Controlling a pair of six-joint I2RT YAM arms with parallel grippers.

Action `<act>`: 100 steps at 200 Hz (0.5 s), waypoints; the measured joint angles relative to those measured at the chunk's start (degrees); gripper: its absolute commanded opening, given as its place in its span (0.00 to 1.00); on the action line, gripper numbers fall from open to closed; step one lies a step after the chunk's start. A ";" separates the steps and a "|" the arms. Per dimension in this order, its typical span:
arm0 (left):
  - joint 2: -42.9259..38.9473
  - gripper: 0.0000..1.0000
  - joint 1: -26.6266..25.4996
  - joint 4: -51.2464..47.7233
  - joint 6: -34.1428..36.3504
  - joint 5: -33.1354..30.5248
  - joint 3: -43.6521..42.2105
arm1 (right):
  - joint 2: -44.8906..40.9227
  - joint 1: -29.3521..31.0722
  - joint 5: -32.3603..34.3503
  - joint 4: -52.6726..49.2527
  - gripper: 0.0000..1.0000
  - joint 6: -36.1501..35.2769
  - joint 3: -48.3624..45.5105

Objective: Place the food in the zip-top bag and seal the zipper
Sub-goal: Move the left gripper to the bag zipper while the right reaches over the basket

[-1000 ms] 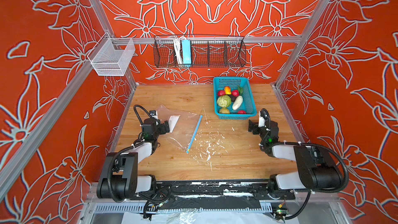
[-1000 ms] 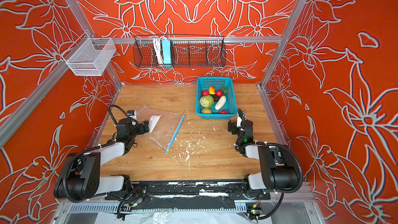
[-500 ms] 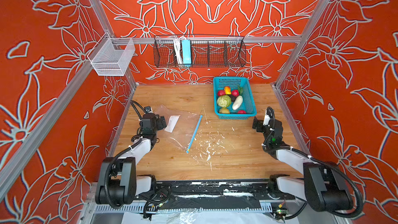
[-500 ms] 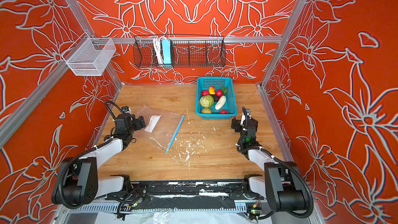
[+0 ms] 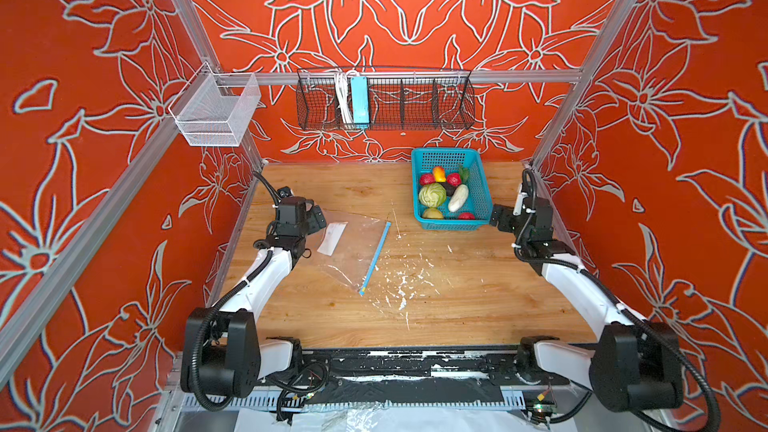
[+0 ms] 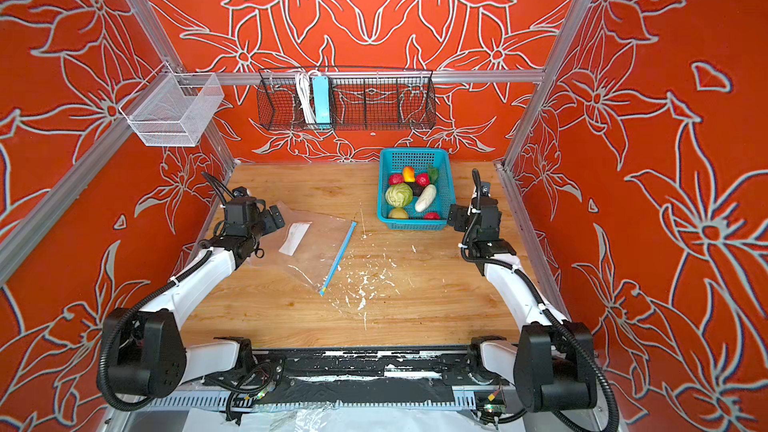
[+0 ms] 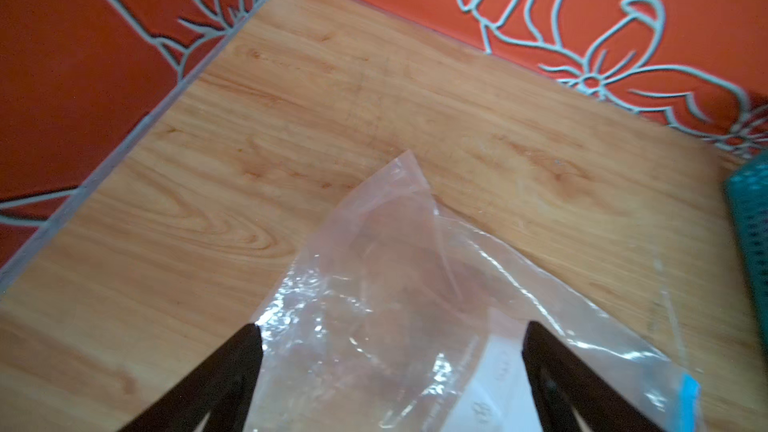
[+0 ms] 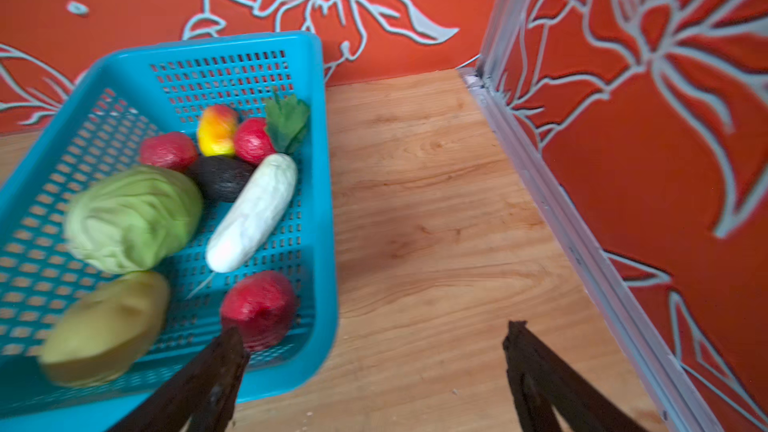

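Zip-top bag [image 7: 374,305]: ran off the picture's edge between the fingers [image 7: 216,384] of the left gripper [image 7: 392,326]; you saw only a short end of the zipper [image 7: 690,394], outside one finger.
White label [image 7: 486,388], just inside that finger: print too blurred for you to read.
Teal basket [image 7: 753,218]: you got a sliver, well beyond the fingertips.
Fingers [image 8: 208,380] of the right gripper [image 8: 374,330]: cut off behind the tips.
Strawberry [image 8: 257,309] at one fingertip: its near edge was hidden from you by that tip.
Yellow-green fruit [image 8: 104,326], outside the same finger: blurred.
Avocado [image 8: 220,178], far beyond the tips: partly covered by cabbage [image 8: 133,218] and radish [image 8: 253,209].
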 measured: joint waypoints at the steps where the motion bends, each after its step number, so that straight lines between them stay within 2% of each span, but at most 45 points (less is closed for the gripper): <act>1: -0.02 0.97 -0.11 -0.13 -0.04 0.02 0.15 | 0.26 0.00 -0.24 -0.63 0.98 0.11 0.57; 47: -0.79 0.97 -9.20 -8.46 -4.15 3.32 9.03 | 8.74 0.00 -4.15 -17.57 0.98 4.52 15.02; 100: -1.57 0.97 -17.73 -14.16 -6.84 5.46 9.35 | 16.92 0.28 -10.86 -28.09 0.98 8.02 24.83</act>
